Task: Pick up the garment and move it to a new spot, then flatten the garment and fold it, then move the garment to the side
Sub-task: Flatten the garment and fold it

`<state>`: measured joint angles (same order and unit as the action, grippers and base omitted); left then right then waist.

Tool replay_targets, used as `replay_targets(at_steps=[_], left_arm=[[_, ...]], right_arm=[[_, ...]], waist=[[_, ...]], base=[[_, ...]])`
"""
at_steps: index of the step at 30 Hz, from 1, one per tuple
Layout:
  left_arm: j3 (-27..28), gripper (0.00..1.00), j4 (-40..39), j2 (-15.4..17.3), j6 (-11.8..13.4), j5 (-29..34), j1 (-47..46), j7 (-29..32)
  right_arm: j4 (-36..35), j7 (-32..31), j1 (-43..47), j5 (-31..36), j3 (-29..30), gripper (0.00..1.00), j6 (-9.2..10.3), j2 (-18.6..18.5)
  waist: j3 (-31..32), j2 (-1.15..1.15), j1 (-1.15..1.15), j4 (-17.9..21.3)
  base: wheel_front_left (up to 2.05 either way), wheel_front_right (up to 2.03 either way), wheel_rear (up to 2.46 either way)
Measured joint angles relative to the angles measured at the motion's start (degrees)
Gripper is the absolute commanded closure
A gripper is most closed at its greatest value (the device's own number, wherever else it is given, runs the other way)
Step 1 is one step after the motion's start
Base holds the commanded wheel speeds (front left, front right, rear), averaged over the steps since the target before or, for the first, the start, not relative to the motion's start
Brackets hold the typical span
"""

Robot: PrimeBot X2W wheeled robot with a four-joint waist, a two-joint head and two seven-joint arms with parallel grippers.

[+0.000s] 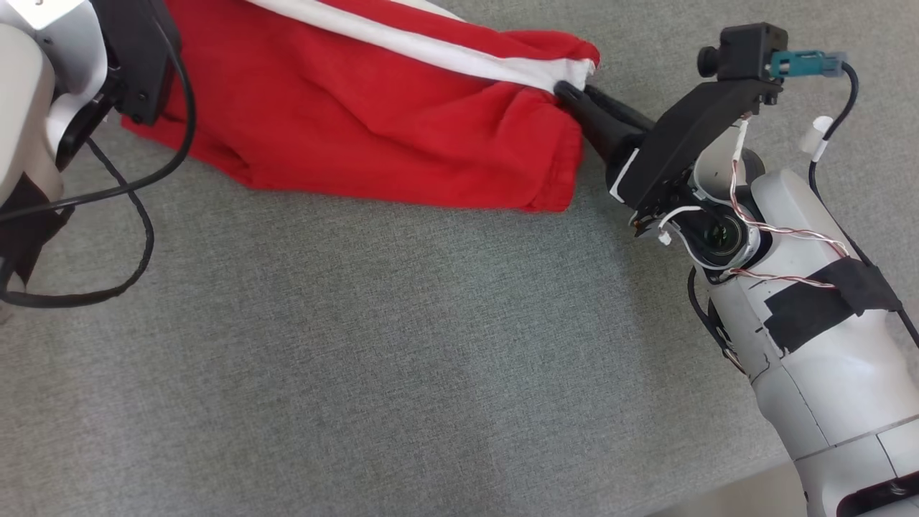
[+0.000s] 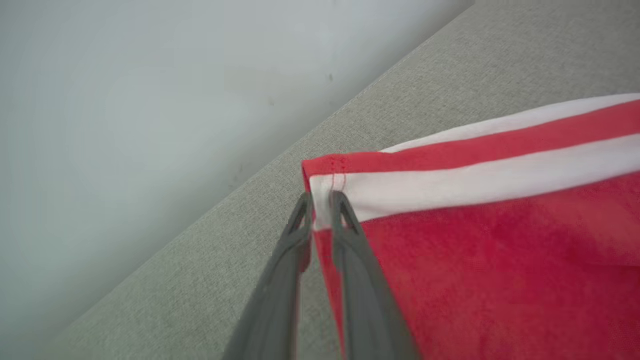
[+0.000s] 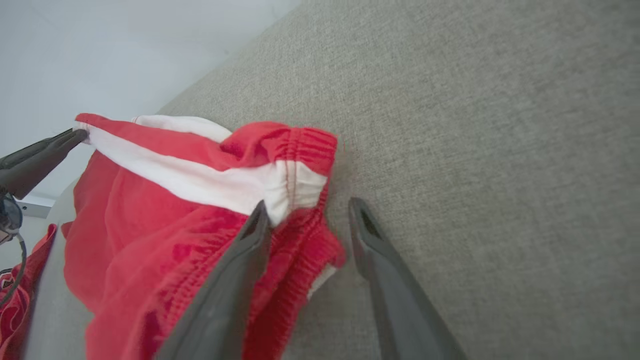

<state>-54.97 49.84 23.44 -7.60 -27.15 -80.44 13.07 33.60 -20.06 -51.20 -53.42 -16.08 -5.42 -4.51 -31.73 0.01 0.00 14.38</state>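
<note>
Garment (image 1: 344,108): red shorts with white side stripes and an elasticated waistband, lying stretched out in loose folds on the grey woven surface (image 1: 359,359). In the head view it lies across the far part of the surface, between the two arms.

Left gripper (image 2: 321,202): set at one hemmed corner of the garment. Its fingers are only narrowly apart, with the white-striped edge of the cloth between the tips. It cannot be told whether the cloth is pinched or already free.

Right gripper (image 3: 308,204): set at the gathered waistband end. Its fingers are spread well apart and hold nothing. One finger (image 3: 250,240) lies against the bunched red and white cloth, and the other (image 3: 370,240) is over bare surface just beside it.

Wall (image 2: 125,100): pale, beyond the edge of the surface.
</note>
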Motion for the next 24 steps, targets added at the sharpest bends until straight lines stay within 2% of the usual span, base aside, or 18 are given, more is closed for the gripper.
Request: replay_targets(at_steps=[7,10,13,24], left_arm=[[-0.5,0.00,3.7,-1.7,0.0,-3.0,0.3,-5.2],[-0.3,0.00,4.2,-2.5,0.0,-4.0,0.8,-8.2],[0.9,0.00,4.4,-3.7,0.0,-7.4,4.2,-11.3],[0.5,0.00,2.8,-4.3,0.0,-11.2,14.7,-17.6]], right_arm=[[1.8,3.2,0.2,0.1,0.0,0.00,-0.92,-0.2],[1.6,5.0,1.1,0.4,0.0,0.00,-1.14,-1.5],[1.2,6.8,4.1,1.0,-0.5,0.00,-1.23,-2.8],[-5.4,13.1,15.2,7.2,-5.5,0.00,-1.64,-6.2]], waist=[[1.9,0.00,0.00,-0.8],[3.4,0.00,0.00,-1.3],[5.2,-0.01,-0.01,-1.8],[10.7,-0.01,-0.01,-4.9]], base=[[0.00,0.00,0.00],[0.00,0.00,0.00],[0.00,0.00,0.00],[0.00,0.00,0.00]])
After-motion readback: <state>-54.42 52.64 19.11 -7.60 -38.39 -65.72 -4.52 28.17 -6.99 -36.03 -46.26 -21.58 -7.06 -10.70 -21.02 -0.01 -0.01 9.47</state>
